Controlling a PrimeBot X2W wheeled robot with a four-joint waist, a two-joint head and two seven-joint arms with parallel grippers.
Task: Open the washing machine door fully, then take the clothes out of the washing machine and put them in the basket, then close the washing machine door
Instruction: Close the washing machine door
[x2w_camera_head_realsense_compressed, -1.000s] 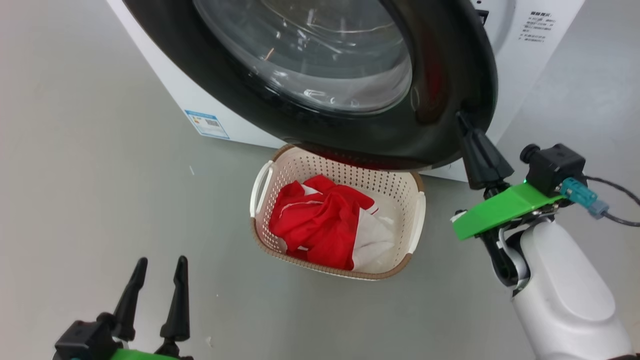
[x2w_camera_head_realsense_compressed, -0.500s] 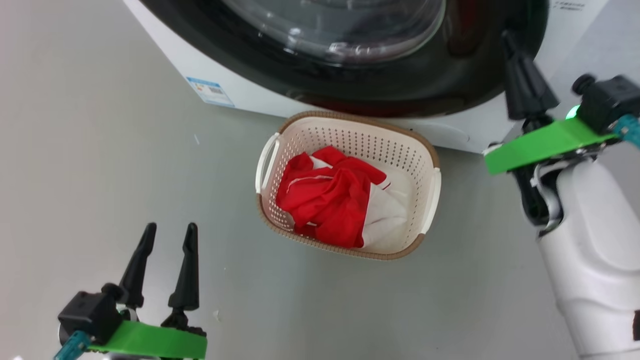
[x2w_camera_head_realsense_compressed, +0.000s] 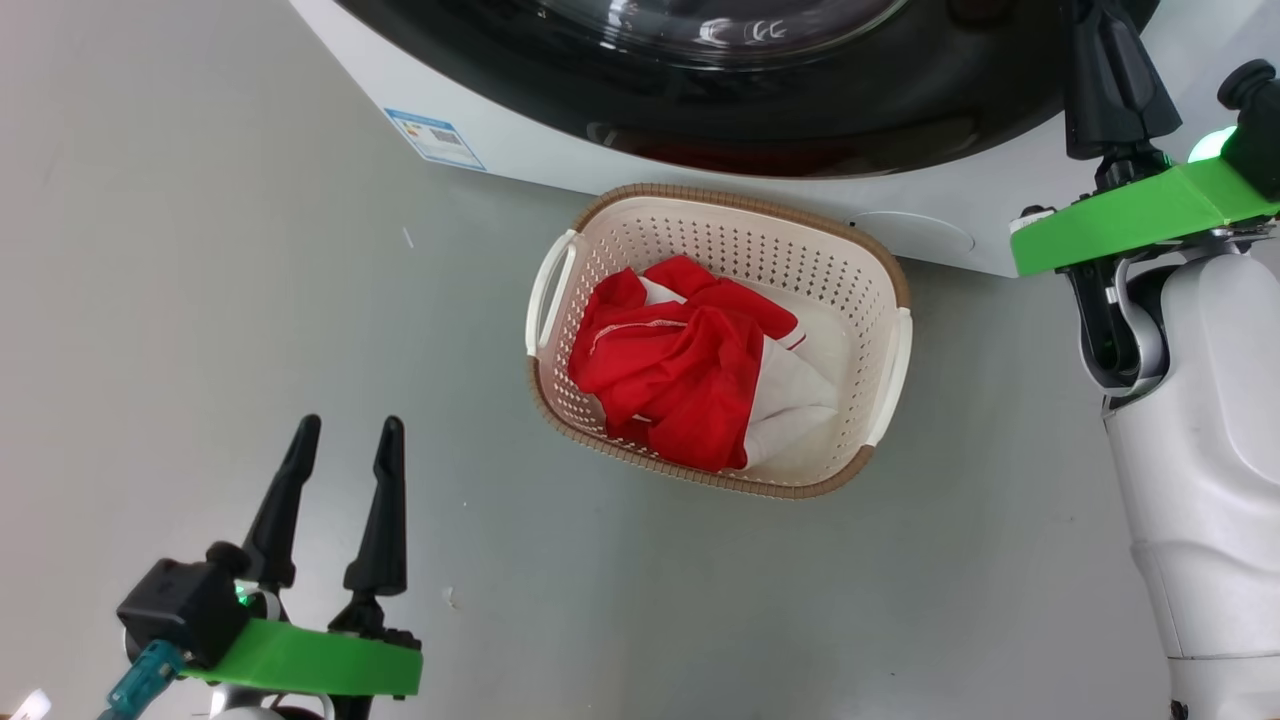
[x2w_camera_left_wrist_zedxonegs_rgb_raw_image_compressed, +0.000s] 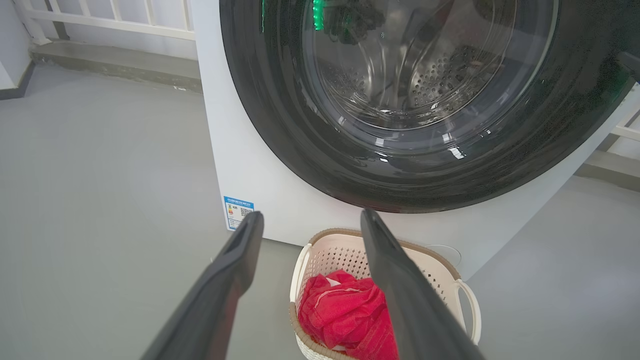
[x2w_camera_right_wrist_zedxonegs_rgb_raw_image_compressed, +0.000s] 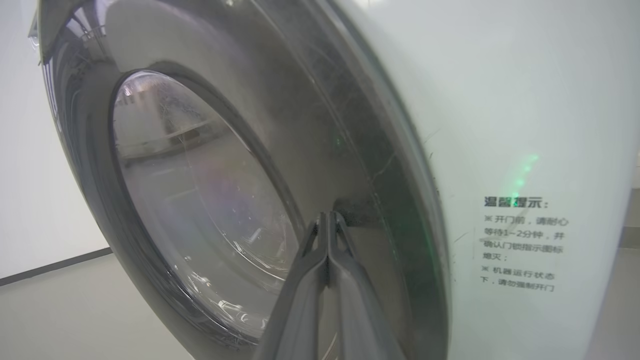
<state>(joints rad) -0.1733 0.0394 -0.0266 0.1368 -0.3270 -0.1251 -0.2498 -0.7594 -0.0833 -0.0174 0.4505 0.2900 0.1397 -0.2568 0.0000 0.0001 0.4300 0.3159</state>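
Head view: clothes (x2w_camera_head_realsense_compressed: 690, 385) are lying in the basket (x2w_camera_head_realsense_compressed: 745, 197), just before the washer (x2w_camera_head_realsense_compressed: 540, 150); the left pincer (x2w_camera_head_realsense_compressed: 350, 422) is hanging released over the floor (x2w_camera_head_realsense_compressed: 200, 300). Left wrist view: the door (x2w_camera_left_wrist_zedxonegs_rgb_raw_image_compressed: 280, 125) is sitting nearly flush, with the basket below its sweep. Right wrist view: the right pincer (x2w_camera_right_wrist_zedxonegs_rgb_raw_image_compressed: 327, 216), clenched and empty, is pressing the door; closing likely calls for one firm final push.

I count one big white front-loading washing machine (x2w_camera_left_wrist_zedxonegs_rgb_raw_image_compressed: 250, 150), one round glossy black-rimmed glass door (x2w_camera_left_wrist_zedxonegs_rgb_raw_image_compressed: 280, 100), one small blue sticker (x2w_camera_head_realsense_compressed: 435, 138), one cream perforated plastic basket (x2w_camera_head_realsense_compressed: 760, 240) with two white side handles (x2w_camera_head_realsense_compressed: 548, 300), one red-and-white bundle of clothes (x2w_camera_head_realsense_compressed: 680, 380), garments uncountable, plus two long dark left fingers (x2w_camera_head_realsense_compressed: 285, 500) and two right fingers (x2w_camera_right_wrist_zedxonegs_rgb_raw_image_compressed: 347, 285).
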